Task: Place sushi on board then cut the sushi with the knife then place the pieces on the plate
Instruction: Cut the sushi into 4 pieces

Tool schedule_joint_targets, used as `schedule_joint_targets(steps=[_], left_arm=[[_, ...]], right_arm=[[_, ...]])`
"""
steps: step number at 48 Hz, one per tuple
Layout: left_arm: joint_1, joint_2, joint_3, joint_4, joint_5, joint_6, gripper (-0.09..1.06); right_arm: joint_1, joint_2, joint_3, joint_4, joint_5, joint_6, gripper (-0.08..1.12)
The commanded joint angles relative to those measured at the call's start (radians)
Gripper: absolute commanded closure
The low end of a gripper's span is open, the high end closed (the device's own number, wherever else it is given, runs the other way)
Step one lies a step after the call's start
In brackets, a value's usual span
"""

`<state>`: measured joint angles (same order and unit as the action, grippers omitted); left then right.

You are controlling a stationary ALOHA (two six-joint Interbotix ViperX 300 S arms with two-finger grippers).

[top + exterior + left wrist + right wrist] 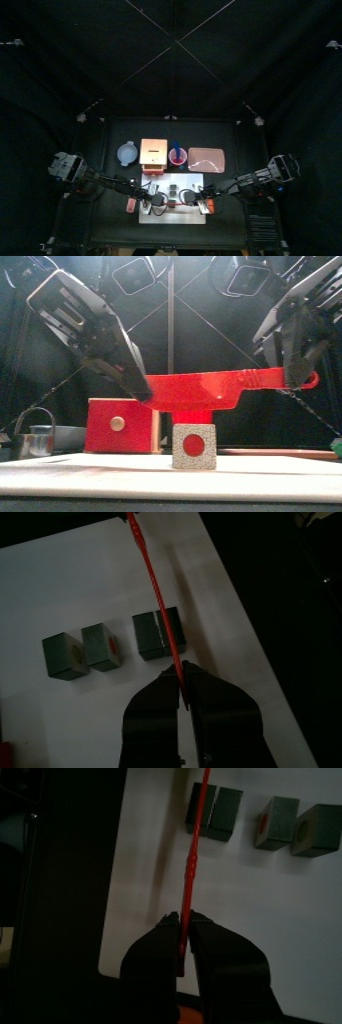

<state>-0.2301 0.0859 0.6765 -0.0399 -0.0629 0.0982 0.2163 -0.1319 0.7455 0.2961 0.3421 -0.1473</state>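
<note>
Grips the red toy knife point(201, 391) by both ends, left gripper point(179, 677) and right gripper point(179, 920) each clenched on it, likely for a level, steady blade. Hangs it crosswise just above one dark green sushi block point(156, 634) on the white cutting board point(80, 582), ready for pressing down. Leaves two further blocks point(102, 648) just beside, with the pink tray point(205, 158) far right.

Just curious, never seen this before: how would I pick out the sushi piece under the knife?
Find the white cutting board at the table's front; four dark green sushi pieces lie there in a row. Take the pressed-together end pair, set slightly apart from its two neighbours. It alone lies under the red knife.
</note>
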Motion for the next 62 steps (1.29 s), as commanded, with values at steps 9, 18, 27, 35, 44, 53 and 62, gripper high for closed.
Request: schedule_joint_targets(steps=[9,18,27,35,44,53,62], left_arm=[[0.038,-0.026,-0.049,0.051,-0.015,0.008,0.6],[0.058,-0.025,-0.043,0.074,-0.012,0.006,0.6],[0.058,-0.014,-0.037,0.067,-0.012,0.005,0.6],[0.057,0.014,-0.038,0.055,-0.012,0.003,0.6],[0.029,0.078,-0.049,0.006,-0.021,0.003,0.6],[0.02,0.11,-0.058,-0.02,-0.02,0.005,0.6],[0.032,0.069,-0.06,-0.009,-0.011,0.008,0.6]], right_arm=[[-0.02,-0.015,-0.037,-0.038,-0.021,-0.005,0.64],[-0.025,-0.014,-0.037,-0.034,-0.021,-0.005,0.64],[-0.025,0.006,-0.04,-0.032,-0.028,-0.005,0.64],[-0.018,0.041,-0.043,-0.025,-0.046,-0.005,0.64],[-0.017,0.08,-0.041,-0.002,-0.046,-0.005,0.64],[-0.018,0.12,-0.041,-0.002,-0.048,-0.005,0.64],[-0.023,0.086,-0.052,-0.031,-0.034,-0.005,0.64]])
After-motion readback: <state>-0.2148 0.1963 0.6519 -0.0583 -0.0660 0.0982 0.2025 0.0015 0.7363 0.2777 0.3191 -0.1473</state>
